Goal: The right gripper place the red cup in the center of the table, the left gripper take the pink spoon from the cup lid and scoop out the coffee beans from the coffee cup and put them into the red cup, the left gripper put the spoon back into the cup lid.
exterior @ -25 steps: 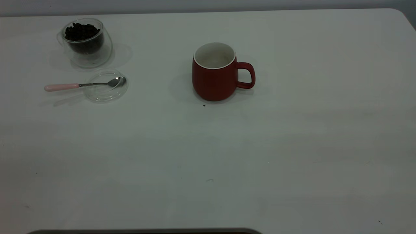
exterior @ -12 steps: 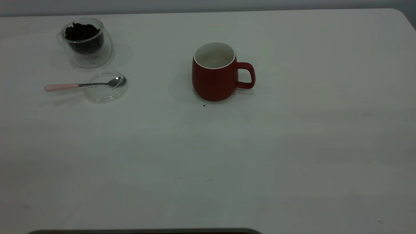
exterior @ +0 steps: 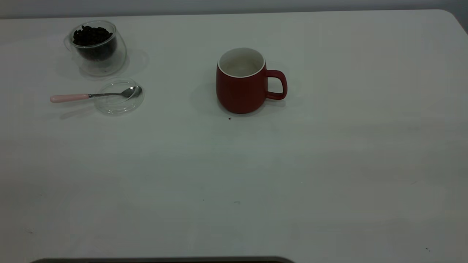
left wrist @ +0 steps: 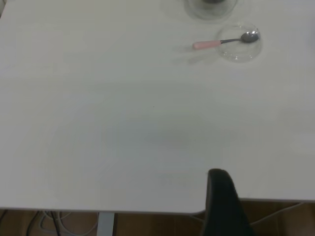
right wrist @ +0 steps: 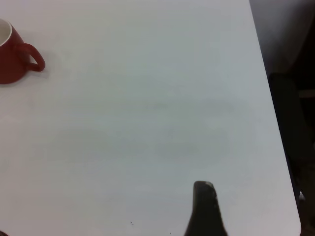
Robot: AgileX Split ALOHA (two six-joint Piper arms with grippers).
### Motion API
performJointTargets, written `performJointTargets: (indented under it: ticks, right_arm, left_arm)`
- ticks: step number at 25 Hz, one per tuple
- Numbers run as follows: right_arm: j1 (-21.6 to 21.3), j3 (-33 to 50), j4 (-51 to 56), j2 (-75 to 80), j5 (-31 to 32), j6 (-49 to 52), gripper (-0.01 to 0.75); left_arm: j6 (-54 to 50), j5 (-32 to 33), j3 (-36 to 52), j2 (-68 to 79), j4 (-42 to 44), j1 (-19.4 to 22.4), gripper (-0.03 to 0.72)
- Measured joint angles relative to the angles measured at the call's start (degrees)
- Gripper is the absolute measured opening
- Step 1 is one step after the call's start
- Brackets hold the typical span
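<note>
The white tabletop (exterior: 329,164) fills the exterior view, with a rounded corner at its far right and a few tiny dark specks on its surface. Near the middle, toward the far side, the red cup (exterior: 241,86) stands upright; its white inside shows nothing in it, and its loop handle points to that view's right. One dark speck lies just in front of its base. At the far left stands the coffee cup (exterior: 98,47), a clear double-walled glass, upright, holding a heap of coffee beans (exterior: 91,35) that reaches close to its rim. Just in front of it, nearer the camera, lies the cup lid (exterior: 119,98), flat on the tabletop. The pink spoon (exterior: 91,95) rests with its metal bowl on the lid and its pale pink handle reaching out past the lid's edge to the left.

Neither arm shows in the exterior view. In each wrist view only one dark finger appears: the left gripper (left wrist: 224,204) hangs near the tabletop's edge, well apart from the spoon, and the right gripper (right wrist: 205,209) is over bare tabletop, well apart from the red cup. The right gripper's fingers are wide open; whether the left gripper's fingers are wide or narrow cannot be told.
</note>
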Motion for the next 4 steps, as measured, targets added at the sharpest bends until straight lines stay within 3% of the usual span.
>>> performJointTargets:
  ticks: [4]
  right_arm:
    - [0.0,0.0,0.0,0.0,0.0,0.0,0.588]
  left_arm:
    - [-0.1,0.0,0.0,0.0,0.0,0.0,0.505]
